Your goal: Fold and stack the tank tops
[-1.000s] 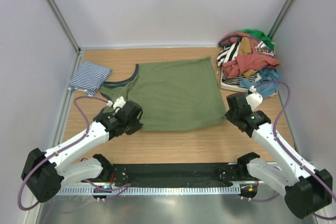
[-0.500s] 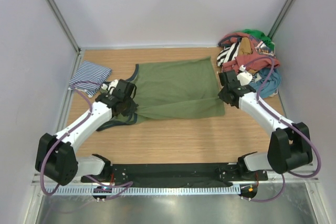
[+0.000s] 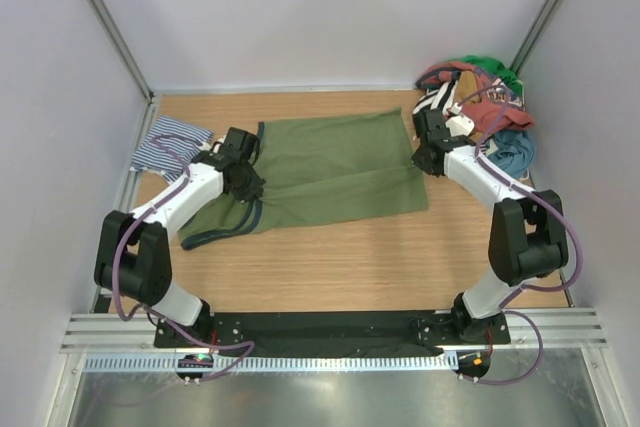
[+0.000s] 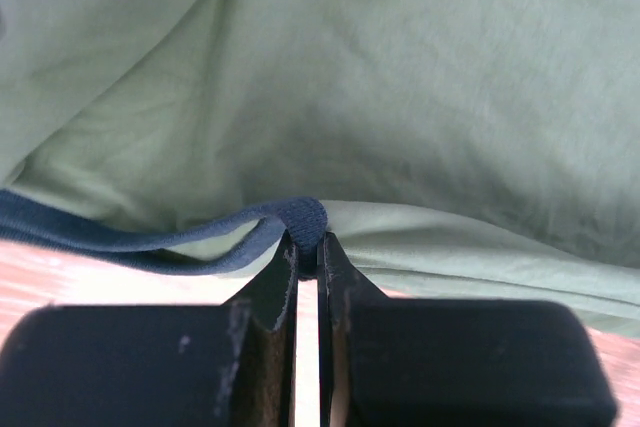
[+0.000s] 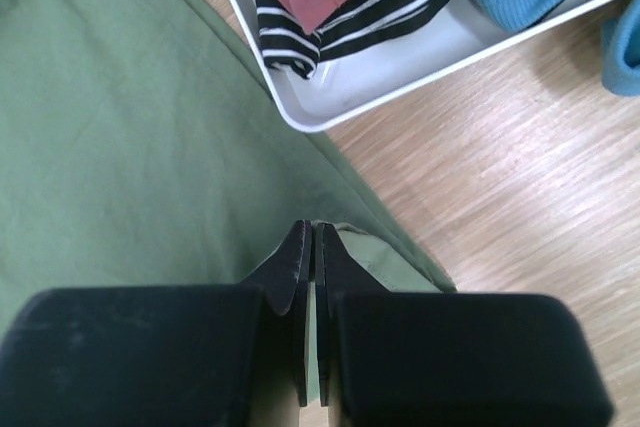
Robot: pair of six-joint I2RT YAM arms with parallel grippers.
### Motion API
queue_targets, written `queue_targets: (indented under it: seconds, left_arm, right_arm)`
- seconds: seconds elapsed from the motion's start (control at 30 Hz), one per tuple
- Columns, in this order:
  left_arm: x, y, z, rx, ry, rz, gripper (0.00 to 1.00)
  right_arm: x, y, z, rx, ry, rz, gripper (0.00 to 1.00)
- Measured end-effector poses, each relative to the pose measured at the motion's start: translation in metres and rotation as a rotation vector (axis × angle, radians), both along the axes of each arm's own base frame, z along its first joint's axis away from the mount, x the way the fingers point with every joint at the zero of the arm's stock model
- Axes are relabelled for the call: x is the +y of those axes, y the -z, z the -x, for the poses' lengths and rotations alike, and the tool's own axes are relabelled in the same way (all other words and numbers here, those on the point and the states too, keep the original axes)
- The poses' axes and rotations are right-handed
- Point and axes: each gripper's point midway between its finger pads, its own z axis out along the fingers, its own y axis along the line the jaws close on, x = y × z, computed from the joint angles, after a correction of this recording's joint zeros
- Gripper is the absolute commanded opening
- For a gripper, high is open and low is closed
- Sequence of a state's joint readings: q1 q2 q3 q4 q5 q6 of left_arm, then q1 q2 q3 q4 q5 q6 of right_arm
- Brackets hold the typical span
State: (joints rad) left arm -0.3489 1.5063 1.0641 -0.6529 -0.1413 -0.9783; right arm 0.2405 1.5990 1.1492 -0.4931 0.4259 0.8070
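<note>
Green top [image 3: 340, 172]: I see it part-folded mid-bench [image 3: 350, 267], toward the far edge.
Striped top [image 3: 168, 144]: far-left corner.
Left end effector [image 4: 308, 245]: pinching the navy trim [image 4: 150, 242].
Right end effector [image 5: 313, 239]: pinching the hem [image 5: 380, 247].
Handling: I judge it light, limp, slippery; I'd grip trim and hem.

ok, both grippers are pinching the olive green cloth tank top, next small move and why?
Probably carry both pinched edges across to the far side. Left gripper is shut on the navy trim, right gripper on a corner of the olive green tank top; the fold reaches only partway.
</note>
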Motion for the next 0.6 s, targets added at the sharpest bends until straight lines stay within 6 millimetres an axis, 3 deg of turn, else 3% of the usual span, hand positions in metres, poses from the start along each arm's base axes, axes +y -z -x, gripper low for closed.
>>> queue_targets:
  seconds: [0.3,0.4,0.47,0.5,0.57,0.6]
  left_arm:
    - [0.006,0.015,-0.031,0.04,0.004,-0.023,0.0]
    - [0.011,0.021,-0.035,0.053,0.001,-0.03,0.07]
    - [0.011,0.024,-0.039,0.065,0.011,-0.034,0.13]
    - [0.01,0.026,-0.042,0.068,0.017,-0.036,0.18]
    - [0.008,0.028,-0.05,0.072,0.038,-0.039,0.25]
    - [0.007,0.028,-0.053,0.072,0.049,-0.042,0.41]
  right_arm:
    - [0.003,0.022,-0.028,0.043,0.004,0.002,0.01]
    - [0.007,0.024,-0.039,0.039,0.001,-0.004,0.04]
    - [0.008,0.025,-0.045,0.036,0.003,-0.006,0.18]
    - [0.009,0.024,-0.049,0.033,0.003,-0.007,0.42]
    - [0.009,0.022,-0.055,0.027,0.0,-0.005,0.51]
    - [0.009,0.021,-0.056,0.024,-0.004,-0.002,0.51]
